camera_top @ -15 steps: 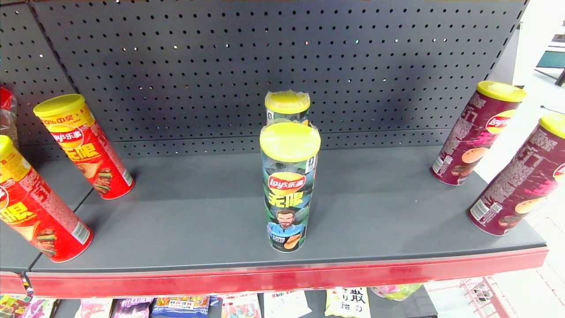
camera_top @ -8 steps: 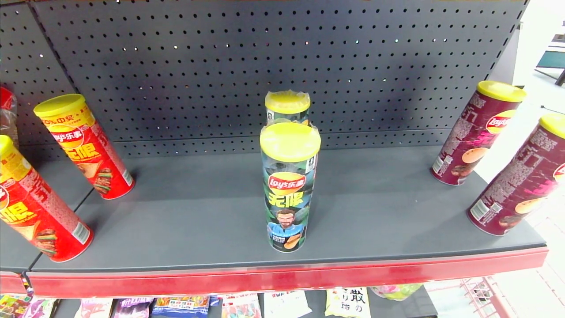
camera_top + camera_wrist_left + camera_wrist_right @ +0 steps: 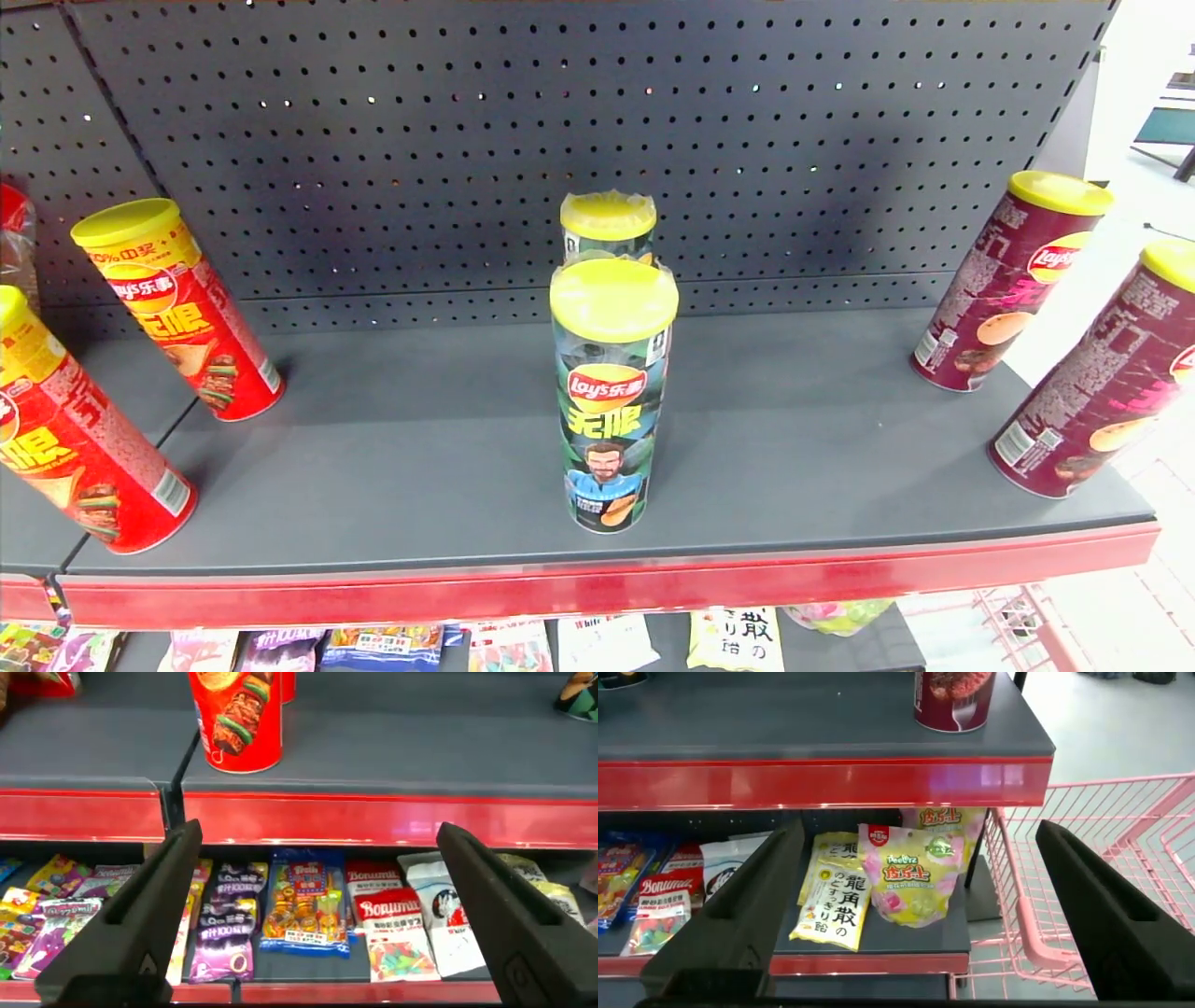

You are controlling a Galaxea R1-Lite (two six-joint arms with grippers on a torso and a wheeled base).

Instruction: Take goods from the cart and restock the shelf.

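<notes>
Head view, back wall: a dark grey perforated metal panel (image 3: 560, 112) stands behind the shelf.
Shelf: the dark grey metal shelf board with a red front strip (image 3: 420, 467) carries six upright crisp tubes.
Cart: the pink wire cart (image 3: 1120, 859) sits just beside the right end of the lower shelf; its contents cannot be made out.
Left gripper: the black two-fingered left gripper (image 3: 318, 829) has its jaws spread wide and holds nothing. It faces the red strip below the red tubes.
Right gripper: the black two-fingered right gripper (image 3: 920, 826) is equally wide open and empty, facing the shelf's right end near the cart.
Centre: a green-and-blue cardboard tube with a yellow lid (image 3: 609, 392) stands near the front, with a matching tube (image 3: 607, 224) directly behind it.
Left: two red tubes with yellow lids (image 3: 177, 308), one behind the other.
Right: two maroon tubes with yellow lids (image 3: 1004, 280), well apart from the centre pair.
Lower shelf: flat colourful sweet packets (image 3: 304, 901) lie in rows, with a yellow-green pouch (image 3: 910, 873) nearest the cart.
</notes>
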